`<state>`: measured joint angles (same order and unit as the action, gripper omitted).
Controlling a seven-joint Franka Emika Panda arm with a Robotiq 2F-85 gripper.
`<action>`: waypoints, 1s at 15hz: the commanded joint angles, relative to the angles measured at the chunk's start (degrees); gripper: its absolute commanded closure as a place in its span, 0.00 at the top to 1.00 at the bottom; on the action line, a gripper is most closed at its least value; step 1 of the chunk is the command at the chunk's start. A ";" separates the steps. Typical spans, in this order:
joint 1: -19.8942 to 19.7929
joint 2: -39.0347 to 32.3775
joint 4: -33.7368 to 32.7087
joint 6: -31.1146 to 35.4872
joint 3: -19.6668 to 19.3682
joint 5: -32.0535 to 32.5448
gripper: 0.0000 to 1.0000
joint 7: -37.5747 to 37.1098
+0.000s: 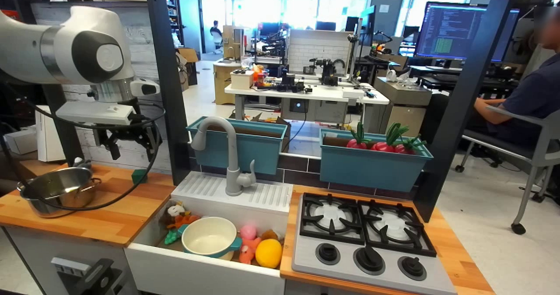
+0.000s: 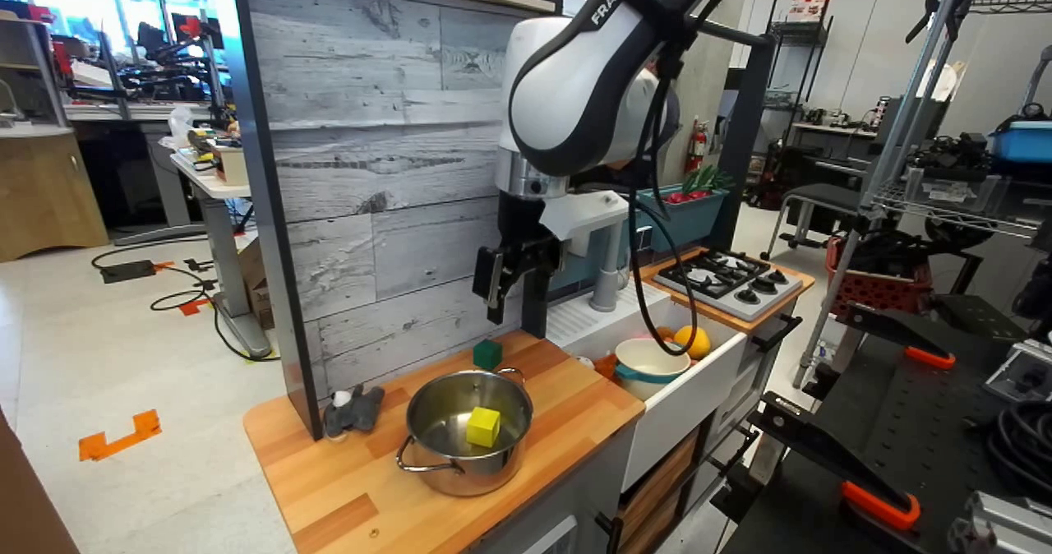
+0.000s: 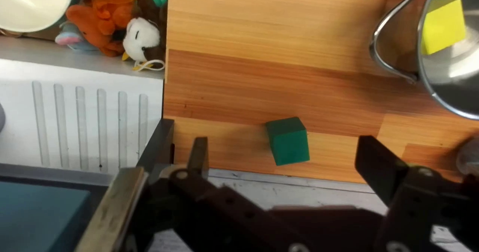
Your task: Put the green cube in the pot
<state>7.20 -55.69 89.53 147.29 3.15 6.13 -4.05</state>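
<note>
Wrist view: my pincer [image 3: 283, 153] is gaping empty, so I'm judging this pre-grasp, needing descent around the green cube [image 3: 289, 143].

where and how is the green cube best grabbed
Probably best from above: close the open pincer on the left and right sides of the green cube, as seen in the wrist view. It is flat-sided, and the grey panel stands close to another side.

The pot [image 2: 486, 475] is glossy metal, the green cube [image 3: 290, 147] matt, the tabletop [image 3: 239, 87] smooth wood, the gray toy [image 2: 353, 412] plush cloth.
</note>
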 commanded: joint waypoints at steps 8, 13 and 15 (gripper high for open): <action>2.72 -11.51 -13.50 -3.47 -1.88 -1.46 1.00 -3.38; 3.03 -13.39 -15.22 -0.61 -2.17 -0.78 1.00 -2.11; 2.59 -14.13 -15.62 1.11 -1.51 -1.10 1.00 -1.48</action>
<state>9.54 -66.36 79.44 146.60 1.77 5.32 -7.85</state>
